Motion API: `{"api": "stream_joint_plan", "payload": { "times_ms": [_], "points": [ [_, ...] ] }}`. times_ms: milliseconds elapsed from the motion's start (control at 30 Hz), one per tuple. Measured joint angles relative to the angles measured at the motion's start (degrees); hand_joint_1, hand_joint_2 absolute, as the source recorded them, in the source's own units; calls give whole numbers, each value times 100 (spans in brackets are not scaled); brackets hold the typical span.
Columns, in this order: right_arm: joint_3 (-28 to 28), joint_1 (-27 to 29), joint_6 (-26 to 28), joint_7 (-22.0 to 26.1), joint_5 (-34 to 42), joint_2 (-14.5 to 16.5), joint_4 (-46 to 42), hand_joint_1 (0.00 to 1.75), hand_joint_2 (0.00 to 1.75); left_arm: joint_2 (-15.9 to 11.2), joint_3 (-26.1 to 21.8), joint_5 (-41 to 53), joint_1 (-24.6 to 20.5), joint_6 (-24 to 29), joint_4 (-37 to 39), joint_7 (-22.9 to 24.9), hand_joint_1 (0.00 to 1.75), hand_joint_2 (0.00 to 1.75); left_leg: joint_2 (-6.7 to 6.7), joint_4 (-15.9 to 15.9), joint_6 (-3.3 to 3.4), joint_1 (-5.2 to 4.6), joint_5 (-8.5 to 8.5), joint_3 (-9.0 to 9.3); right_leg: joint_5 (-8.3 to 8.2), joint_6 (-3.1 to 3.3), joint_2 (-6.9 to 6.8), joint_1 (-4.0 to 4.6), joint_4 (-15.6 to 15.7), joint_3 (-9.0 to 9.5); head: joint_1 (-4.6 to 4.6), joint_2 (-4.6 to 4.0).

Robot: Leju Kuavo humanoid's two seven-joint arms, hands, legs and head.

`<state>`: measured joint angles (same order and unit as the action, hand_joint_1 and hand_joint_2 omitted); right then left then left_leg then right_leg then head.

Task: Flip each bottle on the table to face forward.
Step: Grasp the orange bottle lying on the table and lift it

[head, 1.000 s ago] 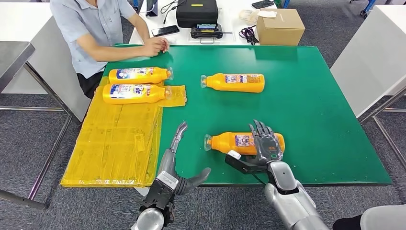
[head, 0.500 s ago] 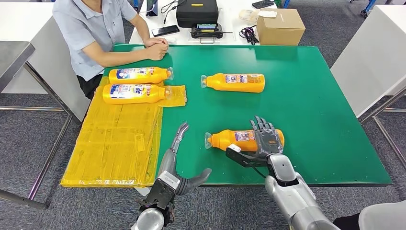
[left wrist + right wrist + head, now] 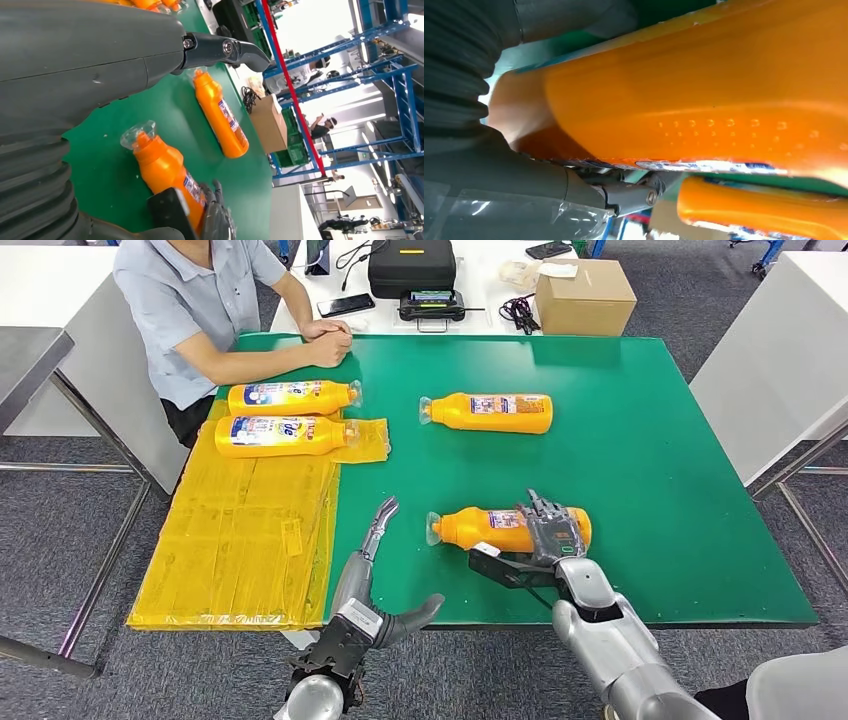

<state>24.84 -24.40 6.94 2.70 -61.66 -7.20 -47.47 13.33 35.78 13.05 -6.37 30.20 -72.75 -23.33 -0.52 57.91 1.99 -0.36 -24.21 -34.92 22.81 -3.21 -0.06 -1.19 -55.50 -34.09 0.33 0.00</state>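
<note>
On the green table lie several orange bottles on their sides. My right hand grips the nearest bottle at its base end, fingers over the top and thumb on the near side. Close up in the right wrist view, that bottle is against the thumb. My left hand hovers at the table's front edge to the left of the bottle, open, fingers straight and holding nothing. A second bottle lies further back, and two more lie at the far left with their printed labels up.
A yellow plastic sheet covers the table's left side. A person sits at the far left corner, hands resting on the table. On the white table behind are a cardboard box and a black case.
My right hand has closed further over the nearest bottle, and the bottle has shifted slightly away with its label turning toward the far side. The left hand has barely moved.
</note>
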Motion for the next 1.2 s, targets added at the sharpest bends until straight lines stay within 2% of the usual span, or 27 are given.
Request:
{"api": "stream_joint_plan", "payload": {
  "times_ms": [133,367,533,700,833,967,1033,1100,1200],
  "points": [
    [8,-115,-331,451,550,-99,0,175,175,0,-2,15,-2,-28,1,-4,0,175,5,0,0,0,-3,19,0,0,2,0,1,15,1,0],
    [9,-160,-474,619,785,-168,-2,175,175,0,-2,13,-4,-39,2,-26,0,175,5,0,-1,1,-3,33,0,0,2,1,2,28,-1,0],
    [-18,-213,-998,1173,1968,-331,-62,175,175,2,2,-68,-72,-78,29,-194,0,175,23,0,-5,1,-10,60,0,1,8,1,5,47,2,0],
    [-31,-181,-1209,1309,2653,-479,-190,175,175,13,8,-141,-148,24,84,-305,0,175,27,0,-5,1,-14,73,-1,1,11,1,7,58,1,0],
    [-34,-80,-1172,1492,3098,-516,-335,175,175,33,9,-303,-156,260,97,-530,0,175,27,0,-5,2,-12,74,-2,2,11,3,6,62,1,0],
    [-54,256,-902,1761,3551,-384,-784,175,175,139,-108,-906,-137,806,84,-1240,0,175,26,0,-6,3,-12,63,-2,1,11,4,3,55,-1,0],
    [-52,492,-673,1804,3599,-247,-1135,175,175,229,-255,-1451,-122,914,74,-1457,0,175,23,0,-6,4,-11,53,-1,1,10,5,3,46,-1,0],
    [-43,710,-417,1809,3555,-98,-1497,175,175,266,-337,-2219,-114,846,70,-1333,0,175,15,-1,-7,5,-10,37,0,1,9,6,1,32,-1,0],
    [-22,917,-23,1836,3460,116,-1965,175,175,266,-359,-3309,-102,521,79,-801,0,175,7,-1,-5,6,-4,12,0,2,6,6,-2,10,-2,0]
  ]
}}
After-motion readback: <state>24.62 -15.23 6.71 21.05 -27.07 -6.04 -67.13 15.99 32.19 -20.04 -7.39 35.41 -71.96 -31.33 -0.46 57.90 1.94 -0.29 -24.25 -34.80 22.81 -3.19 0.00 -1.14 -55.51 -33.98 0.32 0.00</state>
